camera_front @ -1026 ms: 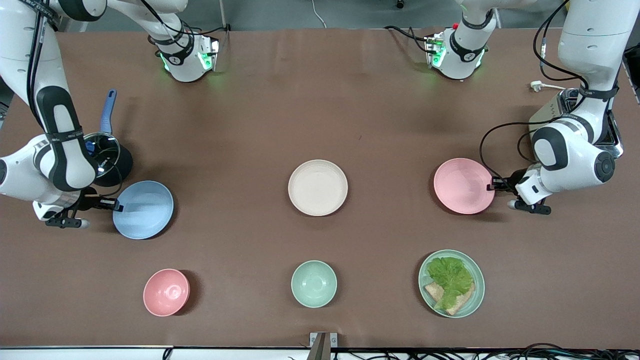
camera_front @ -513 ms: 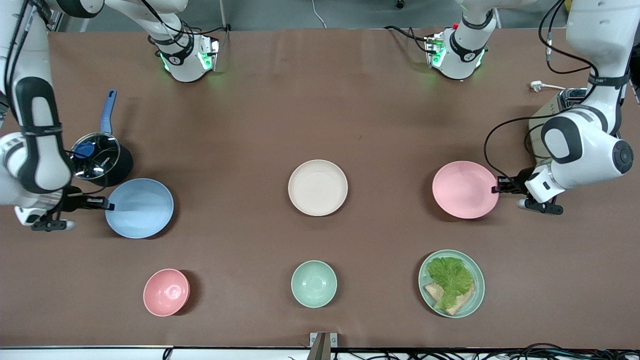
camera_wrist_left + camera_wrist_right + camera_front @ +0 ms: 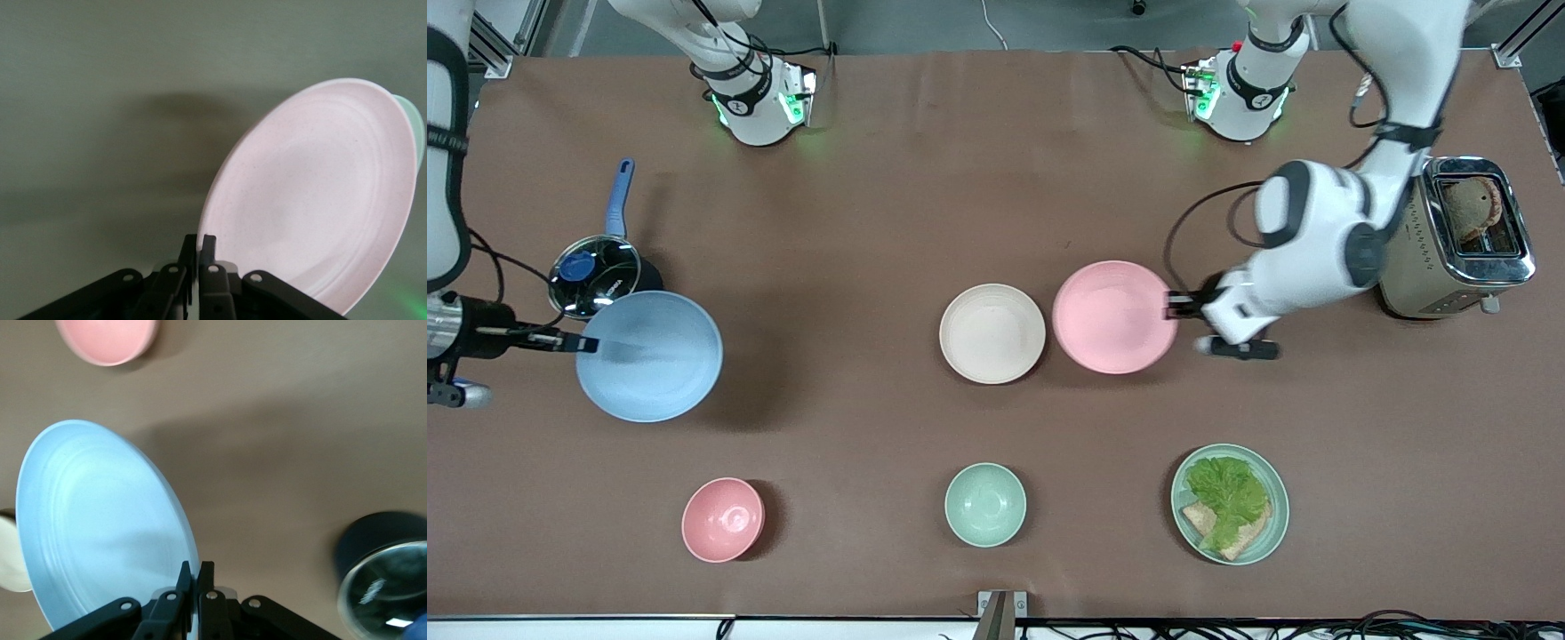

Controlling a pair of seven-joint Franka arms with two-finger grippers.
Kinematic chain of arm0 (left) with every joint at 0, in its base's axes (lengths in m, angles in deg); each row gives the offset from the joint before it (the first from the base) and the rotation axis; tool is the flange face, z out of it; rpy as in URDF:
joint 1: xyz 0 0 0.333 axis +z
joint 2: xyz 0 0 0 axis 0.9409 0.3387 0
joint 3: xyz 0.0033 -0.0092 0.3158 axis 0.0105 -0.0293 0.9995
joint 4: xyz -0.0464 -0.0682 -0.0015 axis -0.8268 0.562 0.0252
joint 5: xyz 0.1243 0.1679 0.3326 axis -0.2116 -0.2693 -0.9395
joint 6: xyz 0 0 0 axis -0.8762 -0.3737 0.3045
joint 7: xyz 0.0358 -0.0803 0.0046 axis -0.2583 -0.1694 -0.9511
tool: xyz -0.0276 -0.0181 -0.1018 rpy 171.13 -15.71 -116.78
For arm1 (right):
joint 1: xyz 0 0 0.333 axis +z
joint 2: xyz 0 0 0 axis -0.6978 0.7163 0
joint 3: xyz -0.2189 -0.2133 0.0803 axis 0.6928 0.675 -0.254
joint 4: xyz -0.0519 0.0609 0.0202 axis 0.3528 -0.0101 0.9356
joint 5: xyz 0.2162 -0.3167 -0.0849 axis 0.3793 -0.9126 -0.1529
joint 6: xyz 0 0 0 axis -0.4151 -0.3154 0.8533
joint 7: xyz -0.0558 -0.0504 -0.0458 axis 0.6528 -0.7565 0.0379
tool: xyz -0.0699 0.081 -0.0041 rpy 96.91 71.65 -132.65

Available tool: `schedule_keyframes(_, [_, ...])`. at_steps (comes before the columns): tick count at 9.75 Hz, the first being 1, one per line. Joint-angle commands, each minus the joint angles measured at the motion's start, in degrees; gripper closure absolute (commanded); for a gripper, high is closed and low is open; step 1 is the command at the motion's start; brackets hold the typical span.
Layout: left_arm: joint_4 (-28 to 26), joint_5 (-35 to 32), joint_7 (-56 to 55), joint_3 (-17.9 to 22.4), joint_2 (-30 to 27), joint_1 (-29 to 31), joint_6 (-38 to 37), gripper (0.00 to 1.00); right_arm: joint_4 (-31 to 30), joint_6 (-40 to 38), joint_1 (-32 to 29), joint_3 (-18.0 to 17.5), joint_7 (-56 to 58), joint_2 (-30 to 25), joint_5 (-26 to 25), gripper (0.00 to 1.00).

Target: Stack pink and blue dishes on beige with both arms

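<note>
Each pincer gripped one rim, the left pincer [image 3: 1172, 308] carrying the pink plate [image 3: 1113, 316] beside the beige plate [image 3: 991, 333], the right pincer [image 3: 578, 343] lifting the blue plate [image 3: 649, 356]; either thin-edged hold might slip.

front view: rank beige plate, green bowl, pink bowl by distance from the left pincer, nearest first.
Left pincer holds the pink plate by its rim.
1. Beige plate: mid-table, beside the pink plate.
2. Green bowl: nearer the front camera than the beige plate.
3. Pink bowl: toward the right arm's end.
</note>
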Motion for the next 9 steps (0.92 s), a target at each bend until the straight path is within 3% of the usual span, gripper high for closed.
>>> schedule_keyframes(1, [8.78, -10.14, -16.75, -6.87, 12.64, -0.30, 2.02, 1.00, -6.71, 0.86, -0.07, -7.61, -10.19, -5.93, -2.83, 0.99])
schedule_keyframes(3, [10.04, -18.41, -28.56, -11.80, 17.15, -0.91, 6.22, 1.00, -9.80, 3.04, -0.07, -15.69, -19.85, -7.27, -5.30, 0.99])
schedule_keyframes(6, [10.04, -27.57, -40.79, -13.05, 19.44, -4.16, 8.43, 0.99, -15.51, 12.96, -0.16, -24.59, -29.19, -6.75, -5.31, 0.99])
schedule_keyframes(7, [10.22, -30.29, -44.04, -13.31, 21.10, -5.21, 11.31, 0.94, -17.01, 15.16, -0.07, -26.96, -32.18, -6.75, -5.31, 0.99])
schedule_keyframes(8, [10.22, -32.67, -47.47, -13.40, 21.29, -5.14, 11.60, 0.74, -18.06, 16.84, -0.16, -29.34, -34.65, -6.66, -5.22, 0.99])
schedule_keyframes(9, [10.39, -33.04, -49.33, -13.49, 20.86, -5.48, 11.60, 0.16, -18.95, 18.77, -0.07, -31.62, -36.67, -6.40, -5.22, 0.99])
